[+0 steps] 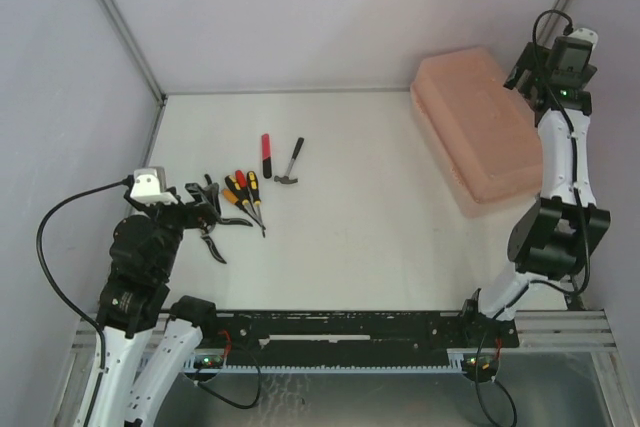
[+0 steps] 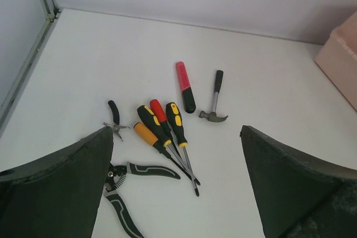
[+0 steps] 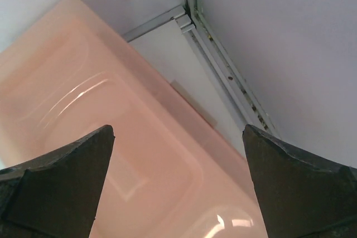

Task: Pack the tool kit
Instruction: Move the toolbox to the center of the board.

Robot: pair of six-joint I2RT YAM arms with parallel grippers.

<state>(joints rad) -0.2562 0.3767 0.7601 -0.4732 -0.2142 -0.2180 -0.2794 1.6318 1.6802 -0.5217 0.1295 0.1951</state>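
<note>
I am judging the packing as not yet begun. Every tool is lying loose on the tabletop at the near left, and the toolbox is sitting in the far right corner, looking closed. The left hand is hovering over the tools with fingers spread wide, gripping nothing. The right hand is hanging above the toolbox, equally wide and empty. As I am reading it, what is left is opening the box and carrying each tool across.

The toolbox is showing smooth, glossy salmon-pink plastic with rounded corners and a shallow moulded panel. The screwdrivers are fanning out, with stubby yellow, red and black grips and thin steel shafts. Nearer lie the pliers with curved black handles. Farther off are a red-and-black tool and the hammer, with its steel head.
</note>
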